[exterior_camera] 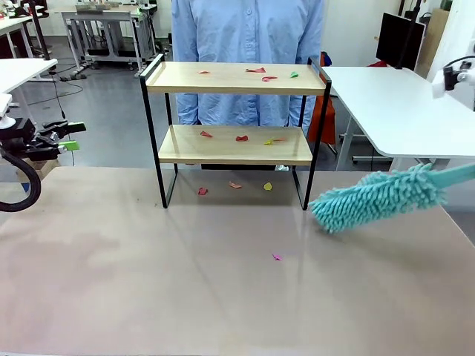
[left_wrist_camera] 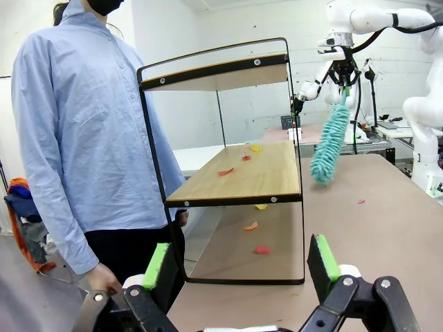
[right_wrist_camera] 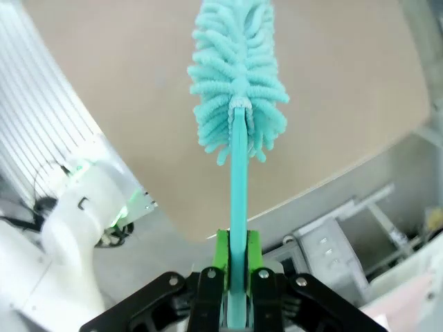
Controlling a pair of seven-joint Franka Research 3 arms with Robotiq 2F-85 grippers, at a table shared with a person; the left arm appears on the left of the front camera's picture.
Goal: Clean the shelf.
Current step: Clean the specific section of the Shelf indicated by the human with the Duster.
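The shelf (exterior_camera: 236, 86) stands at the table's far side, with small coloured scraps (exterior_camera: 256, 70) on its top board and more on the lower board (exterior_camera: 241, 138). In the left wrist view the shelf (left_wrist_camera: 239, 181) is seen from its end. My right gripper (right_wrist_camera: 234, 277) is shut on the handle of a teal fluffy duster (right_wrist_camera: 239, 76). The duster head (exterior_camera: 375, 196) hangs low over the table, just right of the shelf's right leg, apart from it. My left gripper (exterior_camera: 63, 137) hovers open and empty at the far left, its pads (left_wrist_camera: 158, 265) spread wide.
A person in a light blue shirt (exterior_camera: 249, 30) stands right behind the shelf. More scraps lie on the table under the shelf (exterior_camera: 234, 185), and one pink scrap (exterior_camera: 277, 257) lies nearer me. A white table (exterior_camera: 401, 104) adjoins at the right.
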